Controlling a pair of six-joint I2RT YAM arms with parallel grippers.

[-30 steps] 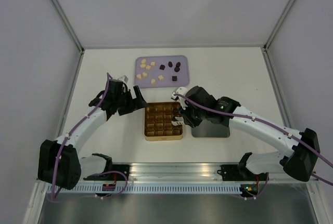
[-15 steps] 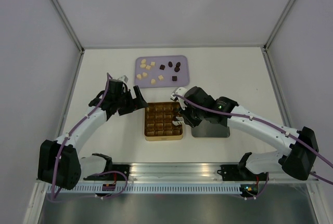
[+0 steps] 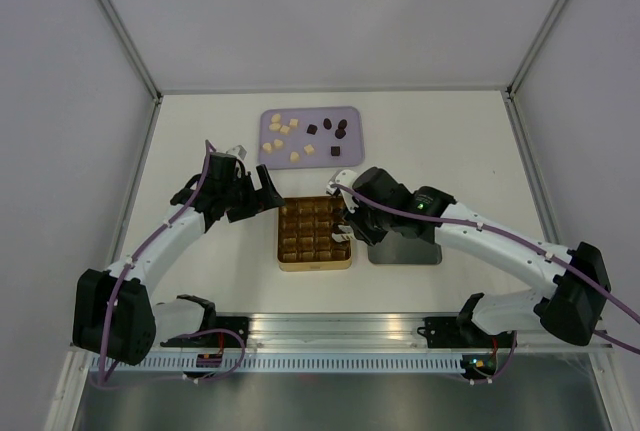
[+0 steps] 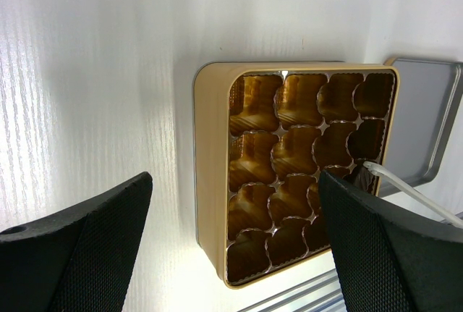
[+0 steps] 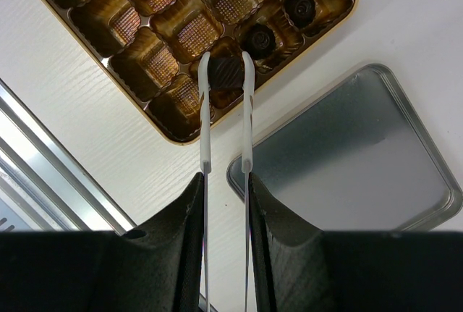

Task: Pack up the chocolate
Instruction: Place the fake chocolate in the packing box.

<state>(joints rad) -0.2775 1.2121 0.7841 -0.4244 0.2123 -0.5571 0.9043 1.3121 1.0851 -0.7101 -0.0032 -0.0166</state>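
Near edge of the desk [image 3: 450, 141]: the gold tin [image 4: 210, 182] lies square to it. Its grey lid [image 5: 347, 145] is parked just beside it on the right, off the cells.

The right gripper [image 5: 226, 185] is narrow, pinched on the tweezers [image 5: 204, 124]. Their tips clasp one dark chocolate piece [image 5: 226, 73] over the second cell from the tin's near-right corner. I cannot tell whether it touches the cell floor.

The two cells beyond it, along the tin's right edge, each hold a dark round piece [image 5: 262, 37]. Judgement: filling runs far to near down that edge. The tweezers enter from the lid side, crossing the rim only once.

The left gripper [image 3: 266, 191] is spread wide and carries nothing, near the tin's far-left corner, probably ready to steady it. The left columns are bare, so approach there is free.

Toward the far edge, the lavender tray [image 3: 350, 156] holds loose cream pieces [image 3: 284, 130] and dark pieces [image 3: 340, 131], apart from both arms.
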